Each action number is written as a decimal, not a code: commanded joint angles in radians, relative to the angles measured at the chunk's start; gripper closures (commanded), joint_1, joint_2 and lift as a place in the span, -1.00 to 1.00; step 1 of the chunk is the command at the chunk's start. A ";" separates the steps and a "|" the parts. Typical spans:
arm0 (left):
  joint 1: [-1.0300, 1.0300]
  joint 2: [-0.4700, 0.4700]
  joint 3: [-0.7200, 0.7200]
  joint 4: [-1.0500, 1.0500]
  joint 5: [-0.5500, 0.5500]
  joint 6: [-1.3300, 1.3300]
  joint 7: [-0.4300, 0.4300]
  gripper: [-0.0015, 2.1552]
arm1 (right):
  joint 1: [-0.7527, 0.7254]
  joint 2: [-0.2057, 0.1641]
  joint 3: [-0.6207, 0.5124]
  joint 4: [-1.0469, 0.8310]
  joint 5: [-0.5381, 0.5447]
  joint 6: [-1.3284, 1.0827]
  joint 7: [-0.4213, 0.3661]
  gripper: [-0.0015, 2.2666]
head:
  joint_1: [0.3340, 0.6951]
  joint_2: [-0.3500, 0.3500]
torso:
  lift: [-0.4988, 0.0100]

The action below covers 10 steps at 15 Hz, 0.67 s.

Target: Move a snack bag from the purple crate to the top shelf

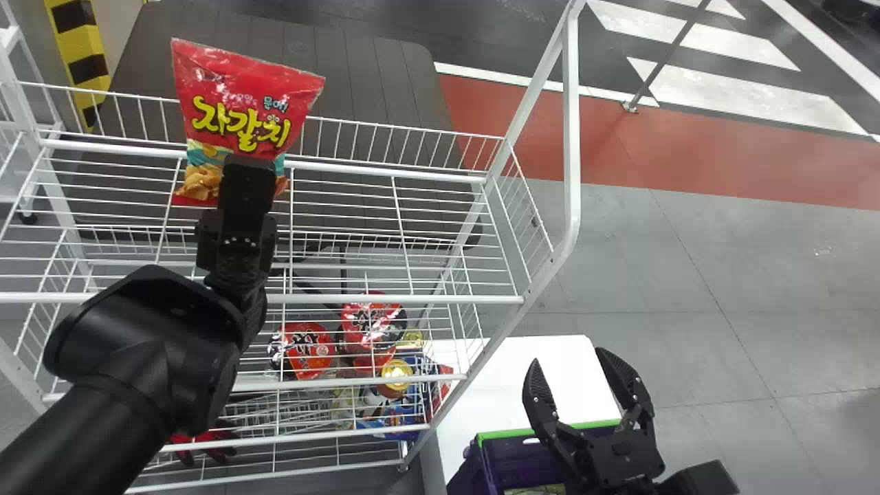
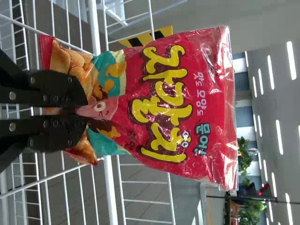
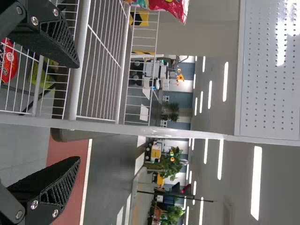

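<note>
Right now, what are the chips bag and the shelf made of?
The bag looks like thin shiny plastic film, maybe foil-lined: it crinkles and catches light. The shelf seems to be metal wire painted white, with thin straight bars.

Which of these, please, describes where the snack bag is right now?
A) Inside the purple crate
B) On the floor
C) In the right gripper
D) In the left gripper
D: the left gripper has its fingers closed on the lower part of the red snack bag.

I count one red plastic snack bag (image 1: 240,89), one purple green-rimmed crate (image 1: 505,433), one white wire rack (image 1: 572,137), and at least two red round-topped packages (image 1: 311,350).
</note>
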 commanded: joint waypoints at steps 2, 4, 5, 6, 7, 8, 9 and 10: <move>0.004 -0.007 -0.013 -0.016 -0.022 0.013 0.029 0.29 | 0.000 0.000 -0.002 0.000 -0.002 0.000 0.002 -0.89 | 1.00 -1.00 | 0.96; 0.017 -0.007 -0.013 -0.062 -0.054 0.056 0.044 0.29 | 0.000 -0.004 -0.002 0.002 -0.005 0.003 0.003 -0.89 | 1.00 -1.00 | 0.96; 0.026 -0.007 -0.011 -0.095 -0.063 0.077 0.044 0.29 | -0.001 -0.007 -0.002 0.002 -0.007 0.003 0.003 -0.89 | 1.00 -1.00 | 0.96; 0.030 -0.007 -0.008 -0.124 -0.077 0.123 0.044 0.29 | -0.003 -0.007 0.000 0.005 -0.007 0.003 0.002 -0.89 | 1.00 -1.00 | 0.96; 0.037 -0.007 -0.001 -0.142 -0.091 0.151 0.043 0.29 | -0.006 -0.007 0.000 0.006 -0.007 0.006 0.003 -0.89 | 1.00 -1.00 | 0.96; 0.040 -0.007 0.010 -0.158 -0.092 0.163 0.043 0.29 | -0.009 -0.007 0.000 0.011 -0.007 0.006 0.003 -0.89 | 1.00 -1.00 | 0.96; 0.043 -0.007 0.029 -0.168 -0.095 0.172 0.039 0.29 | -0.015 -0.010 0.001 0.017 -0.007 0.009 0.003 -0.89 | 1.00 -1.00 | 0.96; 0.046 -0.007 0.050 -0.184 -0.098 0.191 0.032 0.29 | -0.020 -0.011 0.003 0.023 -0.007 0.009 0.003 -0.89 | 1.00 -1.00 | 0.96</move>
